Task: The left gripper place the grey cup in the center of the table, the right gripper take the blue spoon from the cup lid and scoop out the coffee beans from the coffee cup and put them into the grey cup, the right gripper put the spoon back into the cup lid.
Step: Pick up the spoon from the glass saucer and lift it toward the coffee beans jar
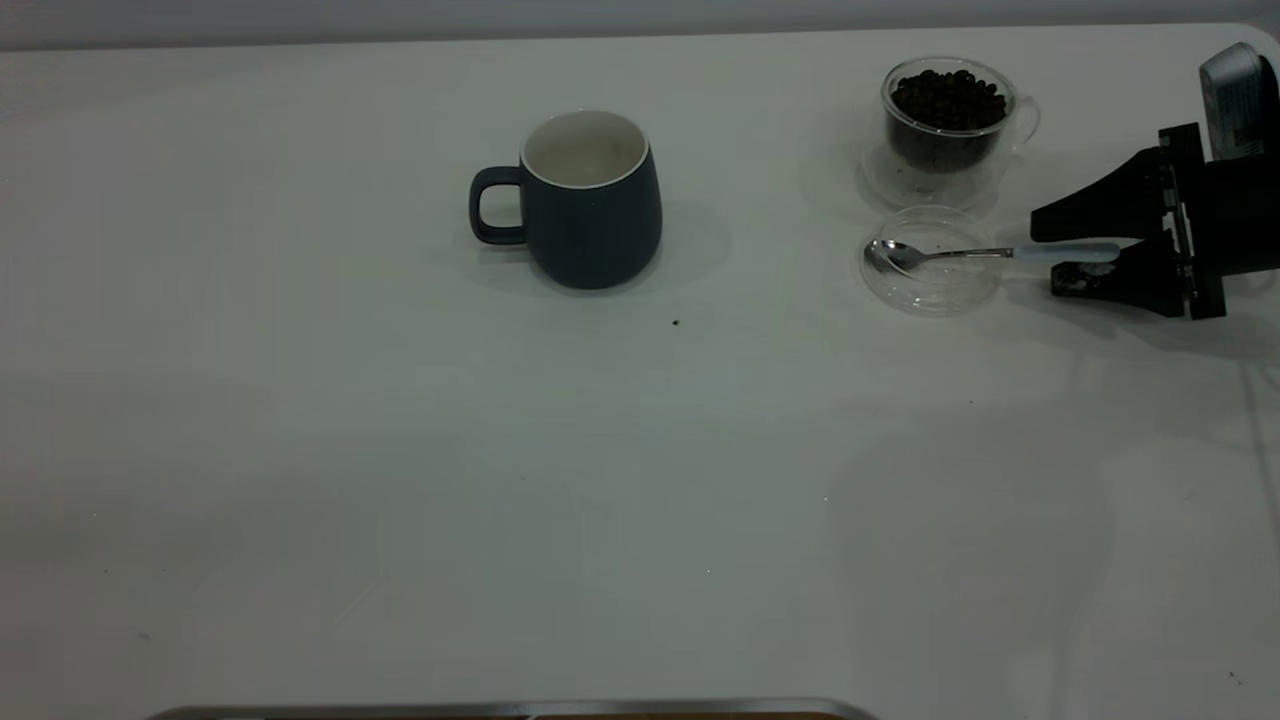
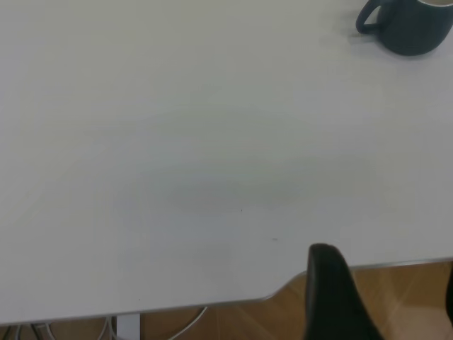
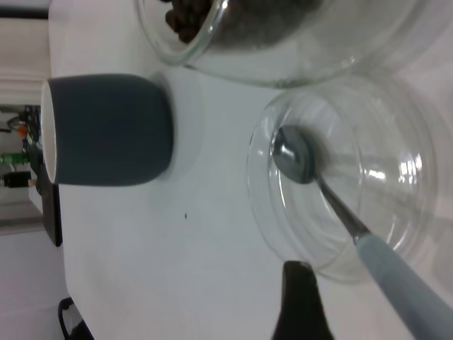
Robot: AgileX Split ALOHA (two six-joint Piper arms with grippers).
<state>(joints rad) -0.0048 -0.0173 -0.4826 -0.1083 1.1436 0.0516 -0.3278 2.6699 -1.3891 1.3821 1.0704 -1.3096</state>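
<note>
Exterior: grey cup point(image 1: 592, 200) mid-table toward the far edge; right gripper point(image 1: 1085, 252) spread around the blue spoon point(image 1: 985, 254) handle, bowl in the cup lid point(image 1: 932, 260) near the right edge. Left wrist: left gripper point(image 2: 382, 297) off the near edge, can't tell its state. Right wrist: spoon angled — could easily slip out, tipping the lid.

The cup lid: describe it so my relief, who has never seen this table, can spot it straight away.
Start at the glass coffee cup full of dark beans, far right of the table. Directly in front of it lies the cup lid, a shallow clear disc. Unlike the nearby cup, it is flat and holds the blue spoon, whose handle points into the right claw.
</note>
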